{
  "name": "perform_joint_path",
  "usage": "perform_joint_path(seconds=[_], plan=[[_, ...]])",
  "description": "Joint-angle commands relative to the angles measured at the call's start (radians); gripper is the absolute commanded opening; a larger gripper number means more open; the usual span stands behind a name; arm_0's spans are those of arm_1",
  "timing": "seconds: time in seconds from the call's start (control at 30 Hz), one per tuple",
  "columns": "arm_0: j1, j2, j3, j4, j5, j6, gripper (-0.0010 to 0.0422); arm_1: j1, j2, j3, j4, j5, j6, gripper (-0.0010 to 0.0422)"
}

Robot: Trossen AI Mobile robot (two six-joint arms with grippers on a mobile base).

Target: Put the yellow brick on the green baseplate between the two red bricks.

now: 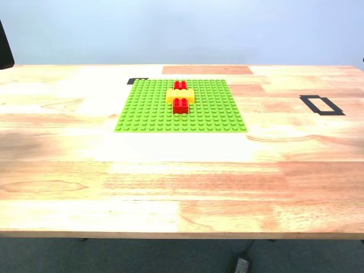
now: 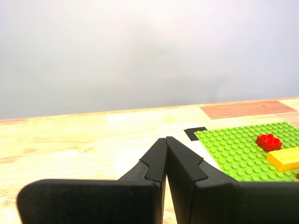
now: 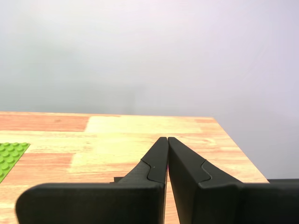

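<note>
Our first gripper (image 2: 166, 138) had its two black fingers pressed together at the tips, with nothing held between them. It hung above the bare wooden table (image 1: 182, 187), clear of the green baseplate (image 2: 243, 149), which lay just beyond and to one side of its tips. Our second gripper (image 3: 167, 138) was in the same condition: fingers together, nothing between them, raised over the table near a far corner, with only one corner of the baseplate (image 3: 9, 154) in its view.

In the exterior view neither gripper appeared over the work area. The green baseplate (image 1: 142, 114) lay flat on the far half of the table, roughly centred. The yellow brick (image 1: 180, 96) sat on the baseplate with its long side running across the view. The two red bricks stood in line with it, one on the far side (image 1: 180, 85) and one on the near side (image 1: 181, 106), each touching or just beside the yellow brick, so the yellow brick lay between them.

A black tape rectangle (image 1: 322, 105) marked the table towards the exterior view's right, well apart from the baseplate. A small black tape mark (image 1: 136, 81) lay just beside the far corner of the baseplate on the exterior view's left.
</note>
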Motion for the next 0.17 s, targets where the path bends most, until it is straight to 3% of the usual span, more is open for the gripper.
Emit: perform_joint_path(seconds=[0.03, 0.17], plan=[[0.0, 0.0, 0.0, 0.0, 0.0, 0.0, 0.0, 0.0, 0.0, 0.0, 0.0, 0.0, 0.0, 0.0], [0.0, 0.0, 0.0, 0.0, 0.0, 0.0, 0.0, 0.0, 0.0, 0.0, 0.0, 0.0, 0.0, 0.0]])
